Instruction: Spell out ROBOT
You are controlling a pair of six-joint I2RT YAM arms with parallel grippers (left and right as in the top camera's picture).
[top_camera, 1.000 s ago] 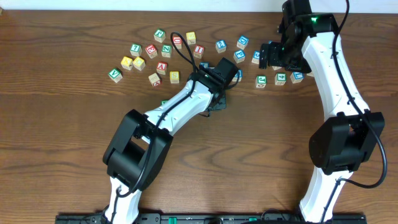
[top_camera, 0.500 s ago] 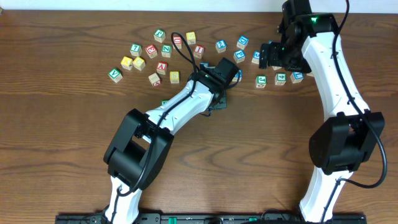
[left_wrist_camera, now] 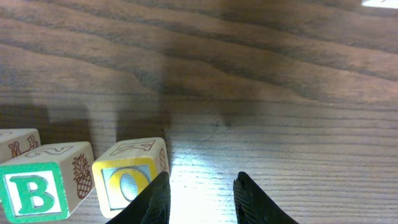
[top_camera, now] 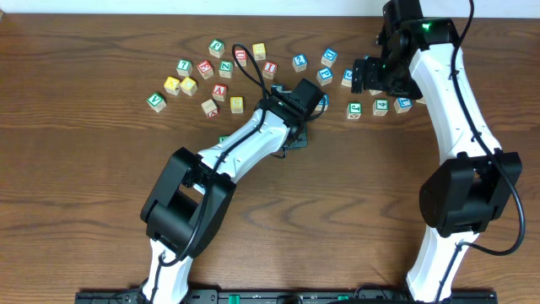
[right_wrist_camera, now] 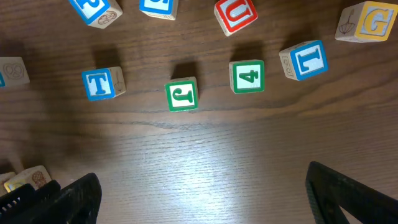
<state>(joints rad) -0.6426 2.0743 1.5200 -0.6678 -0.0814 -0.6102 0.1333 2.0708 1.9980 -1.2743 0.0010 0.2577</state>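
Observation:
In the left wrist view a green-framed B cube and a yellow-faced O cube stand side by side, with another cube at the far left edge. My left gripper sits just right of the O cube, open a little, with only bare wood between its fingers. From overhead this gripper is at the table's middle, hiding the row. The blue-framed T cube lies ahead and to the left of my right gripper, which hangs wide open and holds nothing. The R cube cannot be made out.
Near the T lie a green J cube, a green 4 cube, a blue L cube, a red U cube and a yellow G cube. Several more cubes are scattered at the back left.

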